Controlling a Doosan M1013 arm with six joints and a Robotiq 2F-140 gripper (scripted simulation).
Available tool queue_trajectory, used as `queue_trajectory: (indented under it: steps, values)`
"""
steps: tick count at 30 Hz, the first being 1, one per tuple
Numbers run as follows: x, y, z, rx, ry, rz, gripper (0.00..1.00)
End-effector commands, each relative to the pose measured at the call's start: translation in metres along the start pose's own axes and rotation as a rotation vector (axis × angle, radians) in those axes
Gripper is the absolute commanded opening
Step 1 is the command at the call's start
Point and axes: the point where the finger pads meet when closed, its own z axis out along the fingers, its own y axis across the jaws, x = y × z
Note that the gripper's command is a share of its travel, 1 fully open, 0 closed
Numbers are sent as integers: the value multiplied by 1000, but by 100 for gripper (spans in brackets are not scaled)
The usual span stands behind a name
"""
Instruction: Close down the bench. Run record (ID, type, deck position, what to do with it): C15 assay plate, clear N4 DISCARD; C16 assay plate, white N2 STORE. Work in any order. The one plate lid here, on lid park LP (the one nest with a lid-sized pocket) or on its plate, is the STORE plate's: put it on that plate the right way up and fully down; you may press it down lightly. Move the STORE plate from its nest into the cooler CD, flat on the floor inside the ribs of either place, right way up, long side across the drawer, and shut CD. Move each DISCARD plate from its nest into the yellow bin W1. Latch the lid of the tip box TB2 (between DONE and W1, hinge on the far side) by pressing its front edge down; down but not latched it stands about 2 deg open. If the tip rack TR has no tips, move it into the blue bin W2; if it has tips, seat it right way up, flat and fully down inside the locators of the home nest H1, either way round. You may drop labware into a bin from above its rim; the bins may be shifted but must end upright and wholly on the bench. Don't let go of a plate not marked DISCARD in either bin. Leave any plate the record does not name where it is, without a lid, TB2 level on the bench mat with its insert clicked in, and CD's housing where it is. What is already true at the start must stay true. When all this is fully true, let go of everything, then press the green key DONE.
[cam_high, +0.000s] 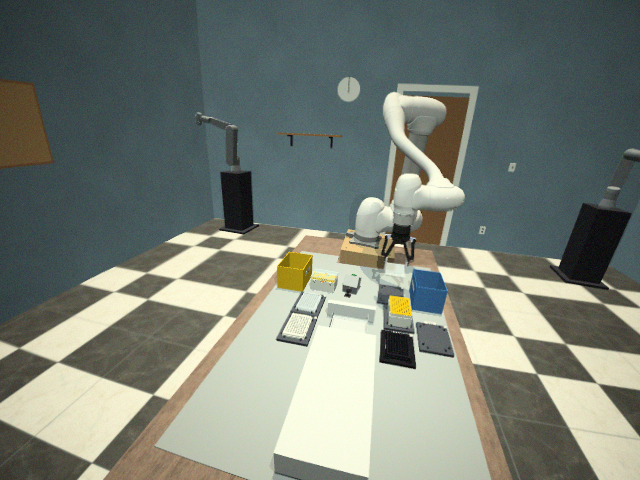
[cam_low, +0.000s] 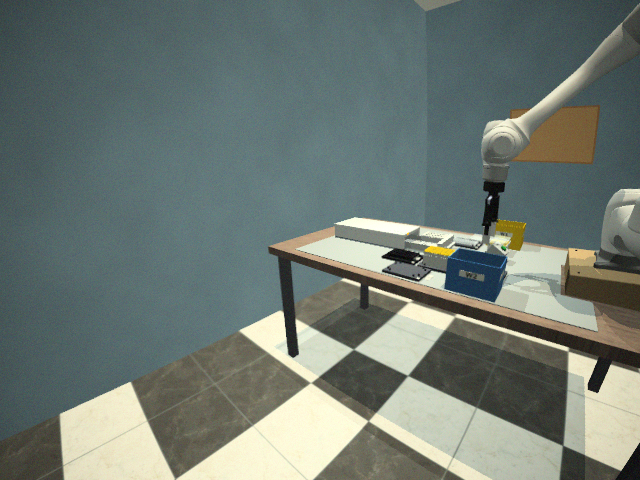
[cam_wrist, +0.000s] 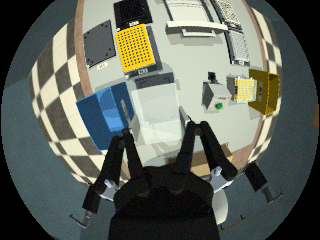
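The gripper is shown clamped on a clear lid, which is held lifted above the bench mat, beside the blue bin. The emptied lid park is seen below it, near the yellow tip rack. The white plate and the clear plate are seated in their nests, near the yellow bin. The cooler drawer is seen at mid-bench.

Blue bin not hiding the claw's tips
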Motion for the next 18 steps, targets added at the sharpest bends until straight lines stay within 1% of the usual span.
queue_trajectory:
  steps: [1,13,18]
  values:
    - [4,4,0,0,0,-42,0]
    - [27,26,0,0,0,-42,0]
    - [32,31,0,0,0,-42,0]
